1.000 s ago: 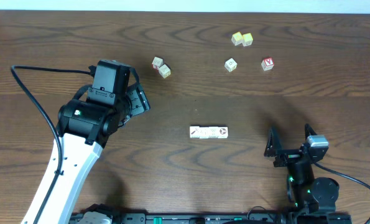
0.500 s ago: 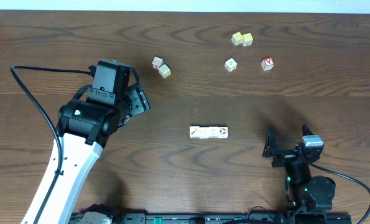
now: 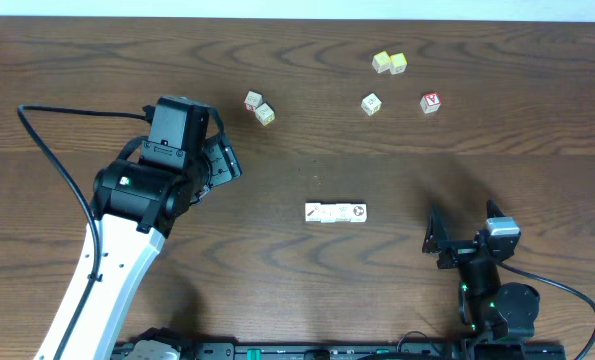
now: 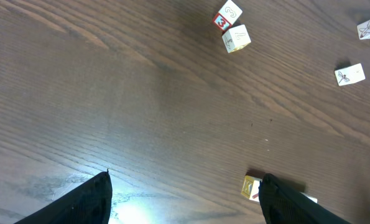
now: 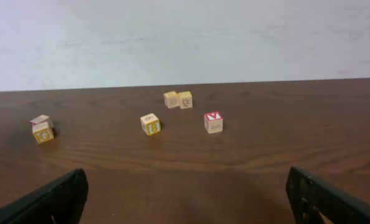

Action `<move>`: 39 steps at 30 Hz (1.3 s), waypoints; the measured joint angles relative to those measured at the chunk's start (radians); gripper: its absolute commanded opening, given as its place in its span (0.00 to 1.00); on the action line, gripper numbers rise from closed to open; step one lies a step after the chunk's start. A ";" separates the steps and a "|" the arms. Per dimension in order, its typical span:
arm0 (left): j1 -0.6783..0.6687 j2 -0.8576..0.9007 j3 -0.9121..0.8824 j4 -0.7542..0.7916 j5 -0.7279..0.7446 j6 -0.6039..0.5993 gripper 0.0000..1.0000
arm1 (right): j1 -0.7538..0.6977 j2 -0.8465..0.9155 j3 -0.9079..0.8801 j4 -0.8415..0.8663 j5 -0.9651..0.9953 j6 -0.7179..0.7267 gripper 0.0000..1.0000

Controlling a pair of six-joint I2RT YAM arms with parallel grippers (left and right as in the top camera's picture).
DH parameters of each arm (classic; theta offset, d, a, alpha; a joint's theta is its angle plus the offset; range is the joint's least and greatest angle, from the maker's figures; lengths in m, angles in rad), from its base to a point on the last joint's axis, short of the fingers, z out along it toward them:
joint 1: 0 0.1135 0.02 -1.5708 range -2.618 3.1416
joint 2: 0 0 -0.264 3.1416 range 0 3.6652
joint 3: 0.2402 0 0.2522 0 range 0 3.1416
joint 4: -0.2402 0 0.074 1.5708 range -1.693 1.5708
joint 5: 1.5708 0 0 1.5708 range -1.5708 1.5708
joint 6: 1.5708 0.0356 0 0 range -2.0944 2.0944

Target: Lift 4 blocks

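- The left pincer hangs over a bare stretch of the desk on the left side. Its jaws stand wide apart with nothing between them.
- Just right of that arm, toward the far edge, a pair of cubes sits corner to corner. One of them shows a red-edged face in the left wrist view.
- The blocks, four whitish cubes, lie in the middle of the desk, somewhat toward the near edge. They are pressed side by side in one straight row running left to right. The row rests flat on the wood between the two arms, clear of both.
- Far right of the row, two yellowish cubes touch each other near the far edge. A single cube sits a little nearer.
- A red-bordered cube stands just right of that single one, apart from it.
- The right pincer is at the near right, right of the row, facing the far edge. Its jaws are spread wide and empty.
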 measured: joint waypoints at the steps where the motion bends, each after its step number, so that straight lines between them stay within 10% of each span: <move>1: 0.000 0.000 0.000 0.000 0.000 0.000 0.76 | 0.000 0.000 0.000 0.000 0.000 0.000 0.99; 24: 0.000 0.000 0.000 -0.023 -0.001 0.006 0.76 | 0.000 0.000 0.000 0.000 0.000 0.000 0.99; 33: 0.016 -0.148 -0.126 -0.014 0.008 0.222 0.76 | 0.000 0.000 0.000 0.000 0.000 0.000 0.99; 39: 0.126 -0.447 -0.428 0.264 0.211 0.497 0.76 | 0.000 0.000 0.000 0.001 0.000 0.000 0.99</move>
